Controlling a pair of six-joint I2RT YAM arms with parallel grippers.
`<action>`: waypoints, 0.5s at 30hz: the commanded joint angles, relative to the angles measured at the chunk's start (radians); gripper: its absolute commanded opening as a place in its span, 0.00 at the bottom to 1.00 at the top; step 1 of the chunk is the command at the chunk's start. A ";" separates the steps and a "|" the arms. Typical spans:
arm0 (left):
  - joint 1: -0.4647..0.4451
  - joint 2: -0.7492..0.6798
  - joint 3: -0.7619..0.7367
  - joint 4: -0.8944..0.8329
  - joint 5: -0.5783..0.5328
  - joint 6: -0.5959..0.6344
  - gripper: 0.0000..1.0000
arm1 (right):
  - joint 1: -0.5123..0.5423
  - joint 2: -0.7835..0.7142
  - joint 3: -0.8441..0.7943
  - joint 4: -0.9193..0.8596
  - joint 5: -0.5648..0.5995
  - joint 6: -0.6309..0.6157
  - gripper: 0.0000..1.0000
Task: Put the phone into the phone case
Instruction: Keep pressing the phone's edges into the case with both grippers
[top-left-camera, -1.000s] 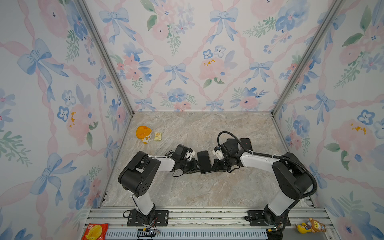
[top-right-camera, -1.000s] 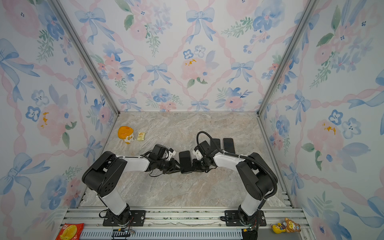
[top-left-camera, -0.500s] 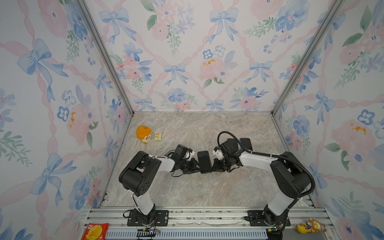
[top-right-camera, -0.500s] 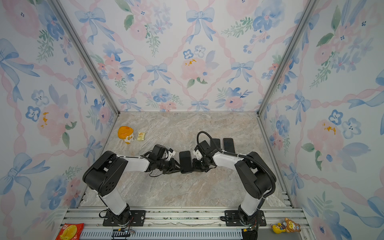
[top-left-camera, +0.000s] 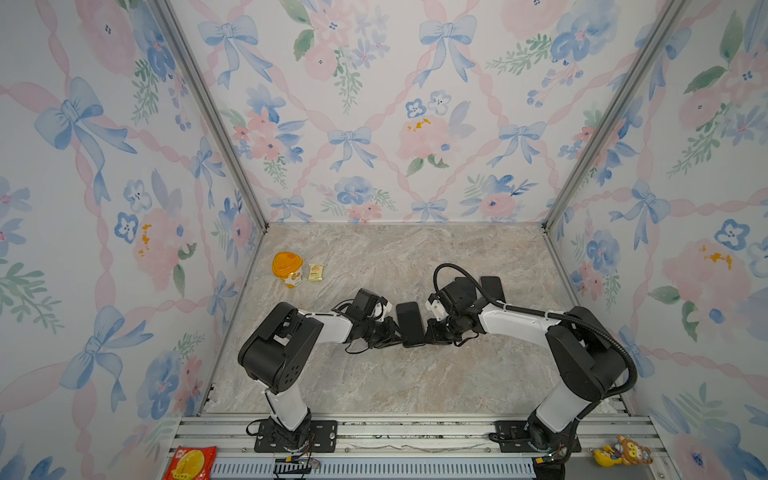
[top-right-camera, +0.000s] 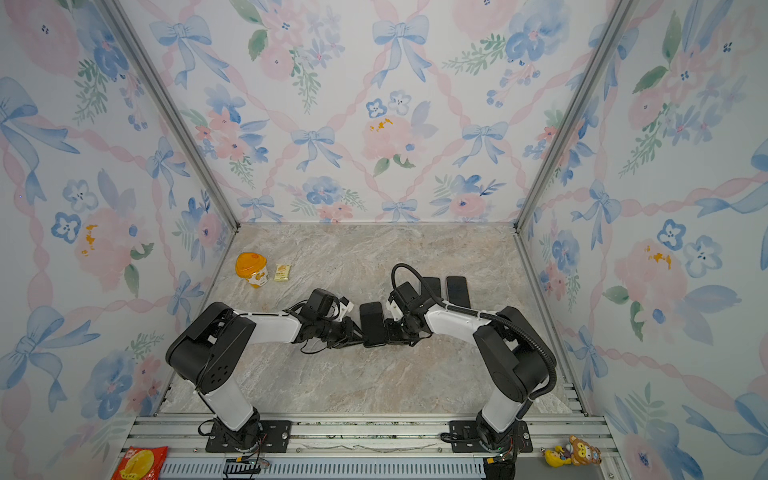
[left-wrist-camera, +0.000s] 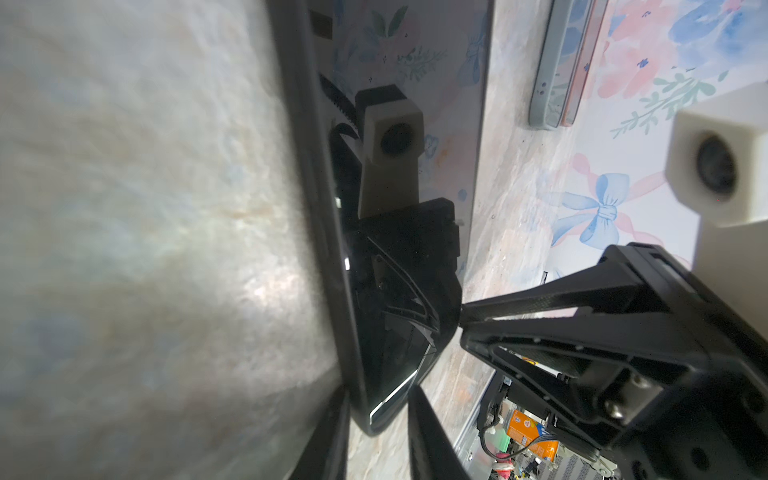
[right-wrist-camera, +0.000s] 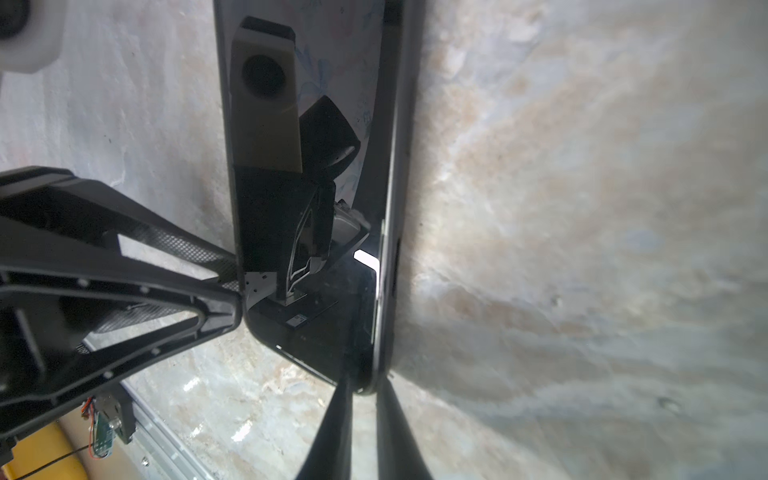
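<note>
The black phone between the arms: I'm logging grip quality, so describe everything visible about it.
The black phone is a slim slab with rounded corners, a glossy, mirror-like face and a thicker dark rim along its edge. It is central over the table, lengthwise front to back. The left hand and the right hand each pinch one near corner. Lifted or resting: unclear.

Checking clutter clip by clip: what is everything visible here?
phone: 1, black, table centre, between the pincers
phones or cases: 2, dark, back right, behind the right arm
cup: 1, orange lid, back left
packet: 1, yellow, beside the cup
snack bag: 1, red, front rail, left end
toy: 1, yellow-brown, front rail, right end
table: 1, marbled beige
walls: 3, floral
left pincer: 1, black, closed on the phone's edge
right pincer: 1, black, closed on the phone's edge
</note>
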 joint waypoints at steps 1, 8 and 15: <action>-0.005 0.030 -0.001 -0.200 -0.100 0.065 0.27 | -0.008 -0.005 0.004 -0.035 0.066 -0.018 0.17; -0.021 0.053 0.051 -0.207 -0.093 0.066 0.29 | -0.009 0.042 0.008 -0.001 0.054 -0.007 0.26; -0.025 0.064 0.055 -0.205 -0.093 0.072 0.29 | -0.007 0.102 -0.012 0.065 -0.003 0.013 0.22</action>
